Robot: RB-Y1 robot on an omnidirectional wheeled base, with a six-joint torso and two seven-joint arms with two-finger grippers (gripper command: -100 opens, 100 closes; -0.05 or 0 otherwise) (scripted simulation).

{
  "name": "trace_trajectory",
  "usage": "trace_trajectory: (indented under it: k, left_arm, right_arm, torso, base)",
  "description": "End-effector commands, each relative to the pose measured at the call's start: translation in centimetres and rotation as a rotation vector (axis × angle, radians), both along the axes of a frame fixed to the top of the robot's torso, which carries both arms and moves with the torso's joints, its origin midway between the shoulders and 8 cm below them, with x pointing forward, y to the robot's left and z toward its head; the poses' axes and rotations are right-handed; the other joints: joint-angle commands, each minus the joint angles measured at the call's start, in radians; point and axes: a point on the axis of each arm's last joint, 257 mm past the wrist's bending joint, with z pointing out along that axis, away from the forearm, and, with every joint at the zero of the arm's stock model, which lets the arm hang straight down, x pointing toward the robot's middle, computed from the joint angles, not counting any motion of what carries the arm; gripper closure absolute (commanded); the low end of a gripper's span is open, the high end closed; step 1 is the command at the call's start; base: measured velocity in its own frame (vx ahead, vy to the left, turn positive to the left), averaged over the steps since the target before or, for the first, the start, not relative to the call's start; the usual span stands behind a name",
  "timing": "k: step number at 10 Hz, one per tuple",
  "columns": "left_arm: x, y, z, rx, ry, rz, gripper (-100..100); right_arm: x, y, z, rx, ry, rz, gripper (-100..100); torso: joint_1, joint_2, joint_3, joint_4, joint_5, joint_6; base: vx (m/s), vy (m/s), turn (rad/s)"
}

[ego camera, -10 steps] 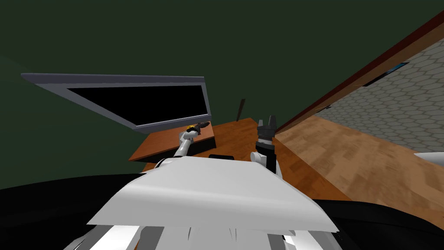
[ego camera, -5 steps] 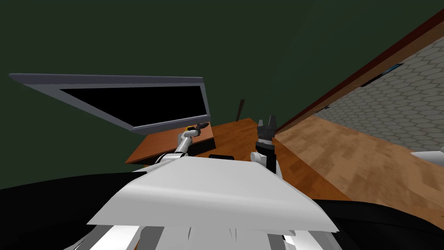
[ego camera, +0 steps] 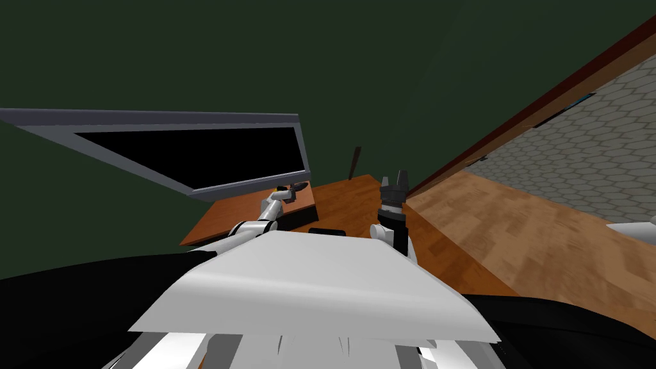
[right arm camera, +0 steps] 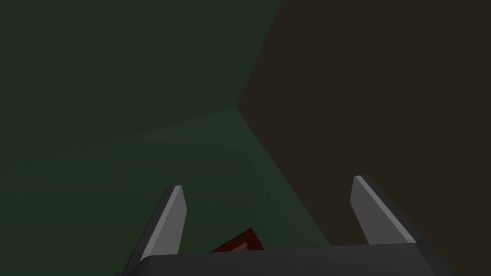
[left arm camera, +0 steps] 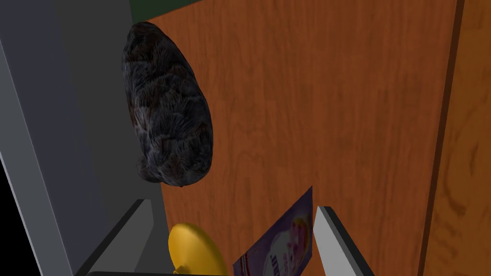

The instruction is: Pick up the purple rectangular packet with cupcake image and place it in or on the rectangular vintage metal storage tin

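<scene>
**A:** Where's the packet?

**B:** On the table [left arm camera: 311,96], between the left gripper's [left arm camera: 231,205] fingers. The packet [left arm camera: 283,239] is purple with the cupcake print facing up. It sits close to the finger farther from the grey frame [left arm camera: 72,120], and I can't tell whether they touch.

**A:** Is it gripped?

**B:** I'd say not. The fingers stand wide apart and hold nothing. A yellow thing [left arm camera: 196,249] also lies between them, just beside the packet and nearer the frame-side finger.

**A:** Which way does its long axis run?

**B:** Roughly along the fingers, not across them. It slants from the gripper's body toward the tip of that far finger. The body hides its near end, so I can't judge its full length.

**A:** Which arm is nearer?

**B:** The left one. In the head view the left gripper [ego camera: 291,189] is just left of centre, over the table [ego camera: 346,192] and below the frame's [ego camera: 160,118] lower right corner. The right gripper [ego camera: 394,179] stands right of centre, pointing up and well away from the packet. Its fingers are spread wide and hold nothing.

**A:** What could go wrong?

**B:** Closing here would probably catch the yellow thing too. The gripper likely needs to shift toward the packet first.

**A:** And the tin?

**B:** I can't tell where it is. The dark lump [left arm camera: 168,105] beyond the fingers, beside the frame, is a mottled oval, not a box.
</scene>
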Motion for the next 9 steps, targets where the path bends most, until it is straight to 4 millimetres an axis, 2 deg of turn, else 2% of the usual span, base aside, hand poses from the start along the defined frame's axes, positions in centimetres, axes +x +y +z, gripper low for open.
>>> trace_trajectory:
  k: [1, 2, 3, 4, 9]
  left_arm:
    - [-0.9, 0.3, -0.9, -0.02, 0.065, 0.008, -100]
    - [-1.6, 0.3, -1.6, -0.025, 0.09, 0.012, -100]
    - [-1.8, 0.5, -1.5, -0.038, 0.126, 0.016, -100]
    - [-2.7, 0.6, -2.5, -0.043, 0.155, 0.023, -100]
    - [-6.1, 1.7, -3.9, -0.093, 0.327, 0.06, -100]
  right_arm:
    - [0.0, 0.0, 0.0, 0.0, 0.0, 0.0, 0]
    - [0.0, 0.0, 0.0, 0.0, 0.0, 0.0, 0]
    - [0.0, 0.0, 0.0, 0.0, 0.0, 0.0, 0]
    - [0.0, 0.0, 0.0, 0.0, 0.0, 0.0, 0]
    - [0.0, 0.0, 0.0, 0.0, 0.0, 0.0, 0]
  torso:
    - [0.0, 0.0, 0.0, 0.0, 0.0, 0.0]
    - [0.0, 0.0, 0.0, 0.0, 0.0, 0.0]
    - [0.0, 0.0, 0.0, 0.0, 0.0, 0.0]
    - [0.0, -0.001, -0.001, 0.0, 0.0, 0.0]
    - [0.0, 0.0, 0.0, 0.0, 0.0, 0.0]
  base:
    - [0.047, 0.006, -0.009]
    - [0.05, 0.006, -0.008]
    - [0.067, 0.003, -0.008]
    - [0.056, 0.005, -0.007]
    - [0.048, 0.007, -0.007]
